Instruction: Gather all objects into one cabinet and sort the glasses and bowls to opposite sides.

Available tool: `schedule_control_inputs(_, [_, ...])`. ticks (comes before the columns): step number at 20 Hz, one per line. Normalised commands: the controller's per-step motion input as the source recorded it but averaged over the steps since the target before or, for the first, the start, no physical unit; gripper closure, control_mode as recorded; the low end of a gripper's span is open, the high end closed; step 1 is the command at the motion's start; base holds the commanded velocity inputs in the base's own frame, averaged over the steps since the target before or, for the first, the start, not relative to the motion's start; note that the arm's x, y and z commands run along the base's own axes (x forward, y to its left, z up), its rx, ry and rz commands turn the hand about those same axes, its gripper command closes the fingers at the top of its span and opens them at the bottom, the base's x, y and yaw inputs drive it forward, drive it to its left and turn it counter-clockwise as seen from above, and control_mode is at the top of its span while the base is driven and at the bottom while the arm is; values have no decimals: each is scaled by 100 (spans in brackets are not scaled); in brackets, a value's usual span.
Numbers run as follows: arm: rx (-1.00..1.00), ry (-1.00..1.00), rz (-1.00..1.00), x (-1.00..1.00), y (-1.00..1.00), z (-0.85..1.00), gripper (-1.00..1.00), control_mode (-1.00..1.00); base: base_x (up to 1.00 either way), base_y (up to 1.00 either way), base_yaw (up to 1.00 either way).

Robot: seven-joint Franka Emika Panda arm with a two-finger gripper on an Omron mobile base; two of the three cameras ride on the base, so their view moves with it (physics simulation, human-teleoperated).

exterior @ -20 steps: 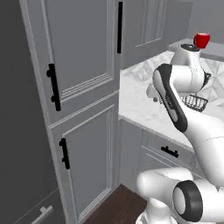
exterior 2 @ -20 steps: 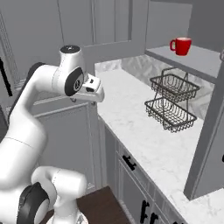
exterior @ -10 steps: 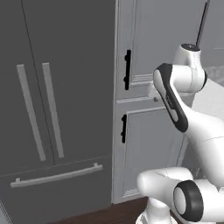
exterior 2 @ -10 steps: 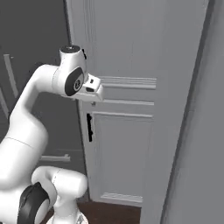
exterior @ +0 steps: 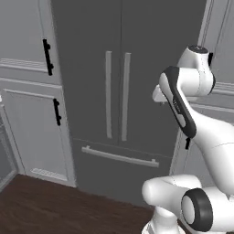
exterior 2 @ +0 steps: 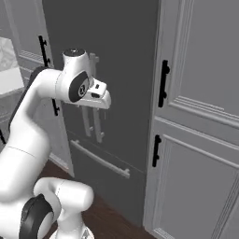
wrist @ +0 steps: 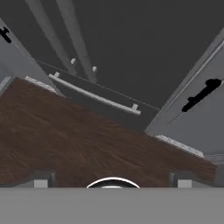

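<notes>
We face a dark fridge (exterior: 114, 91) w/ twin vertical handles (exterior: 116, 100) & drawer bar (wrist: 94, 96); grey cabinets (exterior 2: 196, 140) flank it, wood floor (wrist: 78, 140) below. Gripper (wrist: 112, 183) spread wide, empty; no cups/bowl near

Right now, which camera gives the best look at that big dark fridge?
The left base view: the fridge faces it squarely, both doors and the drawer handle showing. The right base view has it partly behind the arm; the hand view catches just its lower front.
</notes>
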Motion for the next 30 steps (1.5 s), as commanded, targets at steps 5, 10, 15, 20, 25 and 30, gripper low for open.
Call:
schedule_control_inputs(5, [0,0,0,0,0,0,-100,100,-24,0,84])
schedule_control_inputs(10, [0,0,0,0,0,0,-100,100,-7,1,81])
schedule_control_inputs(15, [0,0,0,0,0,0,-100,100,29,5,57])
schedule_control_inputs(20, [0,0,0,0,0,0,-100,100,76,-1,40])
schedule_control_inputs(25, [0,0,0,0,0,0,-100,100,81,-34,30])
schedule_control_inputs(30, [0,0,0,0,0,0,-100,100,86,-57,28])
